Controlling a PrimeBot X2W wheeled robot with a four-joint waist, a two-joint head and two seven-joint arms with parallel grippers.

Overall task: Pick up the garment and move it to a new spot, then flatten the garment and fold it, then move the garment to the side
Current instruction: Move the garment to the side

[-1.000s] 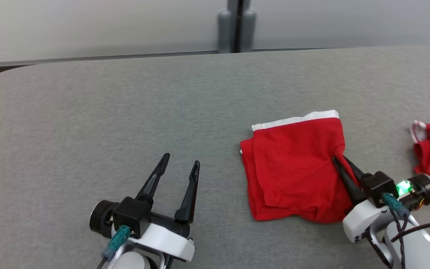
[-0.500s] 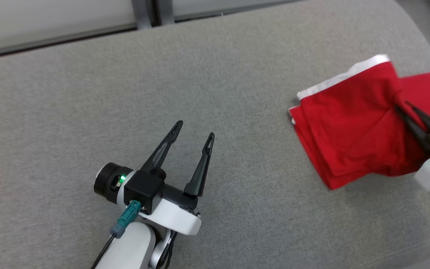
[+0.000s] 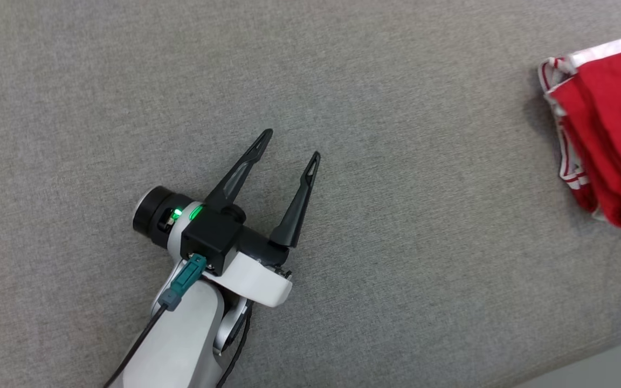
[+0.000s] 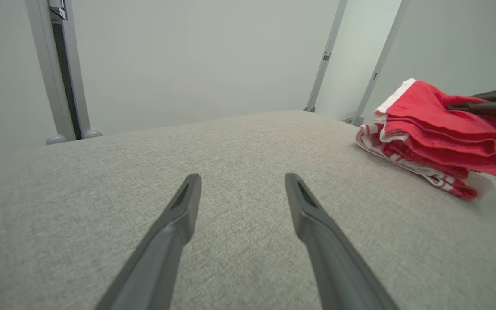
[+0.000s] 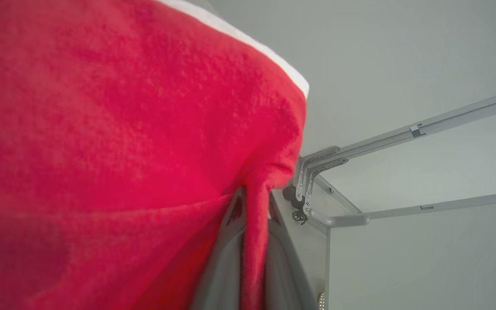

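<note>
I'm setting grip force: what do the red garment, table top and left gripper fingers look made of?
Red garment: soft matte knit, probably cotton; fuzzy surface, bunches where pinched. Table top: grey woven cloth covering, matte; fine weave visible. Left gripper fingers: dark, smooth, likely hard plastic; faint dull sheen.

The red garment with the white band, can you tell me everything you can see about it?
The red garment looks like soft knit cloth, bright red with a white band along one edge. It is folded into several layers. The right end effector is shut on a bunched bit of it. It lies near the edge of the grey table, on top of another red cloth with striped trim.
</note>
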